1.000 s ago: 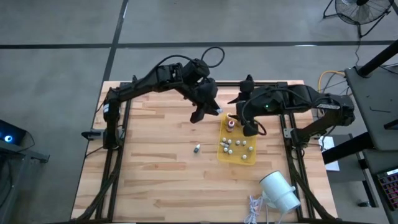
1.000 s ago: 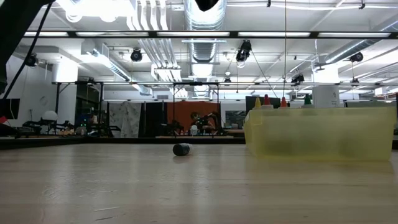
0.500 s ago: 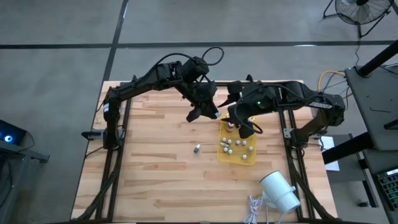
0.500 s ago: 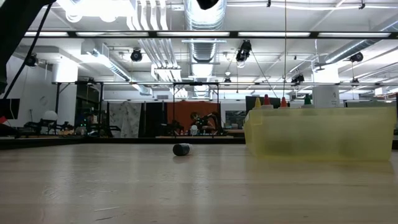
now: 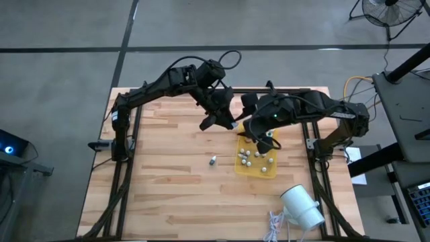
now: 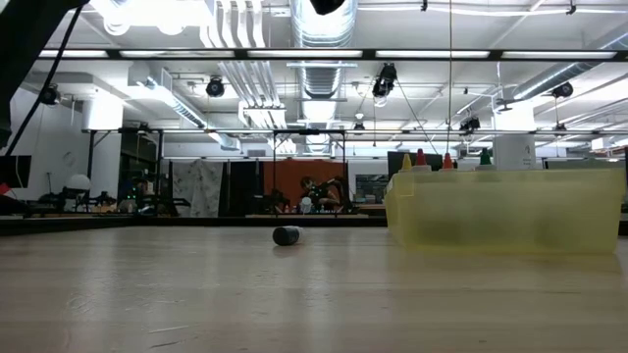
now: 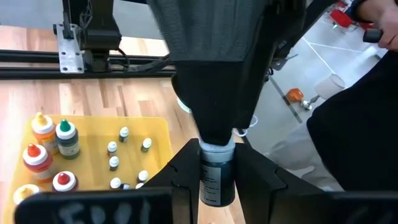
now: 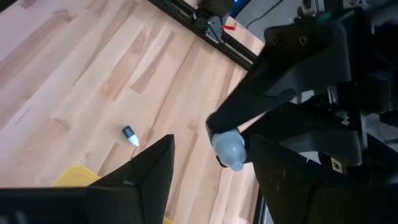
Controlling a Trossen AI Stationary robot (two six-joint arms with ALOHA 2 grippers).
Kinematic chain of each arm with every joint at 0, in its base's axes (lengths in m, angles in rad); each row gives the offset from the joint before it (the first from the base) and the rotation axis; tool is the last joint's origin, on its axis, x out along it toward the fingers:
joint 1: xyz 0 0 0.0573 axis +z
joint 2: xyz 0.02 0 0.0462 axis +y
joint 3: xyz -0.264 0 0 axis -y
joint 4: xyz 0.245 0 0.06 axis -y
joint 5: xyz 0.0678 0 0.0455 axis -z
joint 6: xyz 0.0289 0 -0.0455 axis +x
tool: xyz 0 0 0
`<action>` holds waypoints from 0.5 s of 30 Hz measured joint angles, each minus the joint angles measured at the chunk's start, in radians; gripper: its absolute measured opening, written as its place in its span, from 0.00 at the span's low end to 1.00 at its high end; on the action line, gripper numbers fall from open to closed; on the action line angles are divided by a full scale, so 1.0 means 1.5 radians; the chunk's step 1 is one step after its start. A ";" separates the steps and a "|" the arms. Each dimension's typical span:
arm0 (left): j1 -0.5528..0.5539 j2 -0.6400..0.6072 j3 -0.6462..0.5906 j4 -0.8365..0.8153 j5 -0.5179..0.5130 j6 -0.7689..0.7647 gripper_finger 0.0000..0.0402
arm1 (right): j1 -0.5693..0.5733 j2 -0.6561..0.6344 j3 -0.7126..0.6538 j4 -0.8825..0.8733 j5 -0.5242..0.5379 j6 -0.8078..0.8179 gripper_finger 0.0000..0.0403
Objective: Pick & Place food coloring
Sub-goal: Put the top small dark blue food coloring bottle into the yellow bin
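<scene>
The left claw (image 7: 216,186) is grasping a dark food coloring bottle (image 7: 216,177), label unreadable; the right claw (image 8: 208,165) is hanging released. The left wrist view and the low view are showing bottle colors on the yellow tray (image 7: 158,134); another bottle (image 5: 212,160) is lying on the desk (image 5: 168,188)

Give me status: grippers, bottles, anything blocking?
Left gripper shut on a dark bottle, above the table beside the yellow tray. Right gripper open over the tray. One vial loose on the table. Nothing blocking.
</scene>
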 joint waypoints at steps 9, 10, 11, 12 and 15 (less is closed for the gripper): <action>0.005 0.000 0.000 -0.001 0.006 -0.002 0.14 | 0.003 0.001 -0.001 0.013 0.002 -0.003 0.47; 0.005 0.000 0.000 -0.001 0.009 -0.002 0.14 | 0.003 0.002 -0.001 0.013 0.002 -0.003 0.46; 0.005 0.000 0.000 -0.001 0.013 -0.002 0.14 | 0.004 0.002 -0.001 0.012 0.002 -0.004 0.46; 0.005 0.000 0.000 0.000 0.015 -0.002 0.14 | 0.004 0.004 -0.001 0.013 0.002 -0.004 0.45; 0.005 0.000 0.000 0.001 0.016 -0.002 0.14 | 0.003 0.007 -0.001 0.012 0.002 -0.004 0.44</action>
